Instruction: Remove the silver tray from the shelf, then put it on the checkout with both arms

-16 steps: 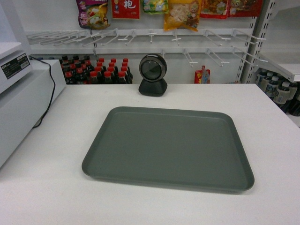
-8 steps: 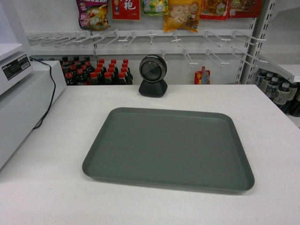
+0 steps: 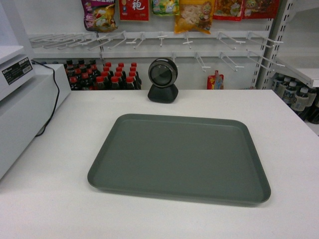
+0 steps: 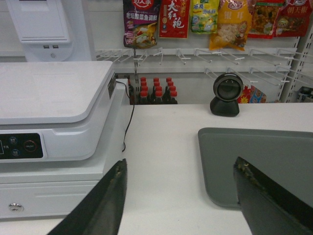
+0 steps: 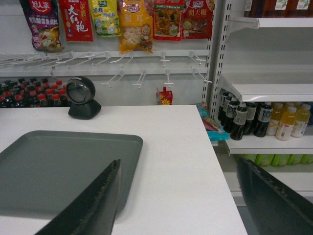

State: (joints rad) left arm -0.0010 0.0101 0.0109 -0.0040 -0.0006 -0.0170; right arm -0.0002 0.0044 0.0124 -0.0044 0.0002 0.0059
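Tray (image 3: 179, 157) lies flat on the white checkout counter (image 3: 50, 199) in the head view, just in front of the black round scanner (image 3: 162, 79), with the cash register (image 3: 20, 99) well off to its left; no arm shows here

Left wrist view: the left gripper (image 4: 181, 196) hangs released, its fingers (image 4: 105, 203) slightly apart, holding nothing, above the counter beside the tray's left edge

Right wrist view: the right gripper (image 5: 178, 196) is likewise slightly open and empty, near the tray's right corner, with a shelf (image 5: 266, 90) of bottles beyond
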